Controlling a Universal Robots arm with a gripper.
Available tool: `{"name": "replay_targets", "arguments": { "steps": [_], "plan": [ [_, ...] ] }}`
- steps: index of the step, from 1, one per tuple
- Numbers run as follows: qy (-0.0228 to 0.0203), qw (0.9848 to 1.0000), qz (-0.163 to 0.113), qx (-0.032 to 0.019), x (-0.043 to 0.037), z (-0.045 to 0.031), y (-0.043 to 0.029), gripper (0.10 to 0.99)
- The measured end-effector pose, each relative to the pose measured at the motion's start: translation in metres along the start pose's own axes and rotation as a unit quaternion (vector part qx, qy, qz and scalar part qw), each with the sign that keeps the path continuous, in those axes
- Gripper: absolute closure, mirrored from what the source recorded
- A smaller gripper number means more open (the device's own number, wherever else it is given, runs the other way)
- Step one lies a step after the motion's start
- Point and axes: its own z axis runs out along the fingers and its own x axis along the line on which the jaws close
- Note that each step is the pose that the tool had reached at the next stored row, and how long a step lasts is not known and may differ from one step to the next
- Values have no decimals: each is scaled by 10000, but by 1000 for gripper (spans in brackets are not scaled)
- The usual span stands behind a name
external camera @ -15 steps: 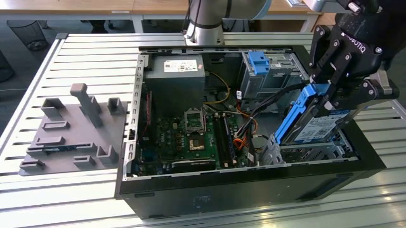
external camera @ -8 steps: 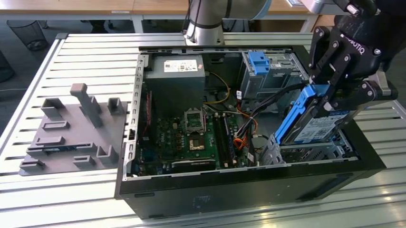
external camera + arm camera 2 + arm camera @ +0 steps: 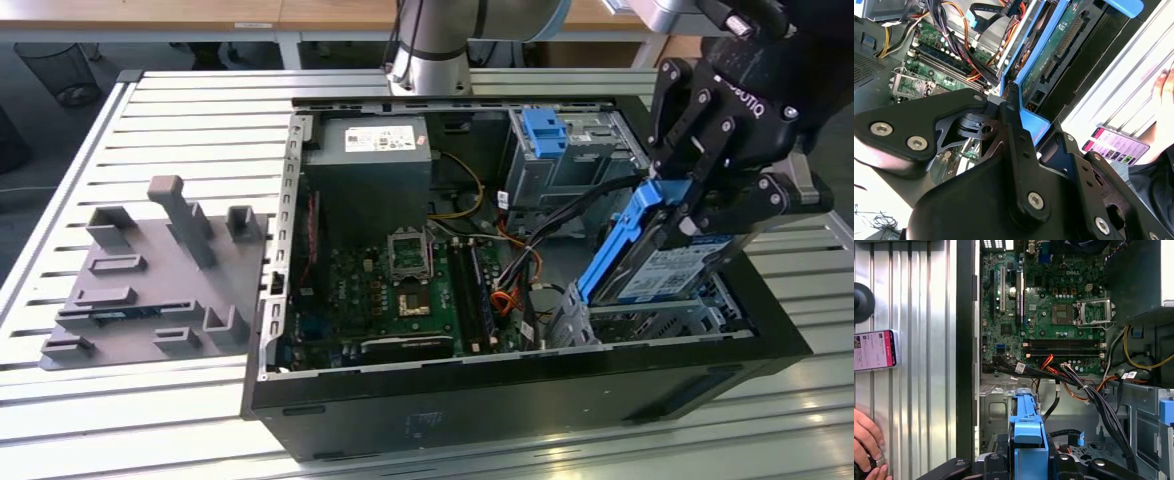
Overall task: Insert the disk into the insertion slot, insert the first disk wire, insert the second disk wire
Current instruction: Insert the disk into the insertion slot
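Holding the disk [image 3: 663, 268] by its bright blue frame, the gripper [image 3: 683, 205] is hanging over the open computer case [image 3: 534, 405], above the case corner at the exterior view's right. Its fingers are clamping the upper end of the frame, so the tool is closed on the disk. The disk is standing steeply tilted with its white label facing outward. Its lower end is reaching the insertion slot [image 3: 647, 318], the low cage of perforated silver metal in that corner; whether it is touching the metal is hard to tell. A bundle of black cables [image 3: 574, 205] is running just beside the disk, between it and the taller grey cage [image 3: 567, 150]. The motherboard [image 3: 400, 285] is lying in the middle of the case. The case is sitting on a slatted metal table [image 3: 174, 120]. In the first wrist view, a phone [image 3: 874, 350] and a person's hand [image 3: 866, 440] are resting on the table beside the case.

The disk is judged to be partway into its seating. Doing this well is probably a matter of levelling the frame with the cage walls, staying clear of the cables, and pressing gently without loosening the grip.
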Motion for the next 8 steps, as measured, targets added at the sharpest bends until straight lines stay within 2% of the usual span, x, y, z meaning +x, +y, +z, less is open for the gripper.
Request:
{"name": "replay_targets", "arguments": {
  "steps": [8],
  "plan": [
    [0,10000,0,0,0,19,0,722]
  ]
}}
